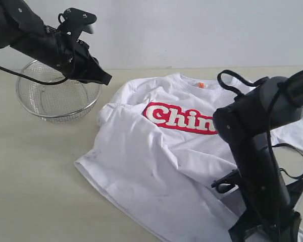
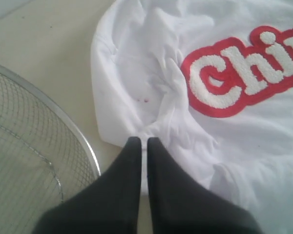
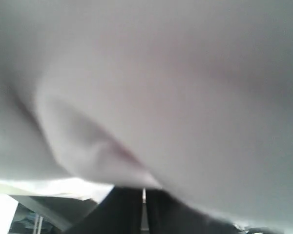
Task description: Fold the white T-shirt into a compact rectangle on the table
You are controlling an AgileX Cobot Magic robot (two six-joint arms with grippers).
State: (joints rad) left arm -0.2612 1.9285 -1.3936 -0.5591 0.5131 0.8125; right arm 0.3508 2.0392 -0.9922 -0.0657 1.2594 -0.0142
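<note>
A round basket of silver wire mesh stands upright in the upper left of the exterior frame. Its rim is a thin metal ring, and the mesh is fine and see-through. Behind it, along the top, runs a plain pale wall.

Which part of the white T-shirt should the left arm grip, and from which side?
Probably the bunched sleeve of the white T-shirt, coming from the wire basket side. There the cloth is creased with a free edge that jaws could pinch; the flat lettered chest offers none.
</note>
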